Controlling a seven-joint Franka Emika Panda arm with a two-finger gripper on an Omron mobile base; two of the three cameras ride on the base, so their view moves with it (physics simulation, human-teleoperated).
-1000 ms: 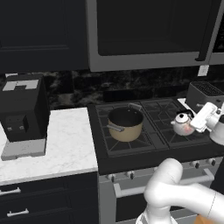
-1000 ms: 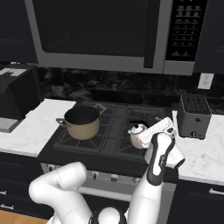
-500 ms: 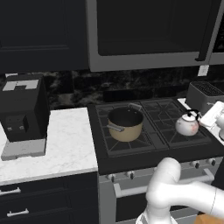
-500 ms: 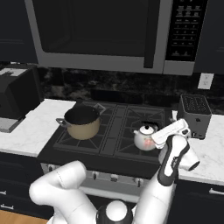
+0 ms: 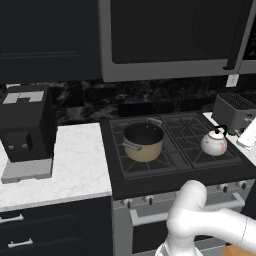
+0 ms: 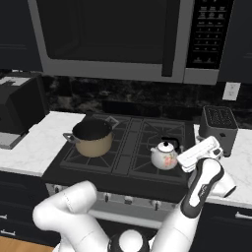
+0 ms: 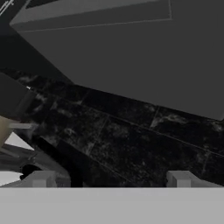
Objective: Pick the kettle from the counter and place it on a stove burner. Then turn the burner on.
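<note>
kettle (image 6: 165, 156) upright on stove burner (image 6: 167, 162); tan pot (image 6: 92, 139) empty.

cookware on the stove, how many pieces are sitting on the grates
2: the tan saucepan on the front left burner, and the white kettle on the front right burner. None seems hidden.

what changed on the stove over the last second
The gripper backed off from the kettle, moving to the right and away from it, and now hangs open with nothing in it. The kettle shifted a little to the right and settled on the front right burner, upright. The tan pot, the toaster and the counter are unchanged.
</note>
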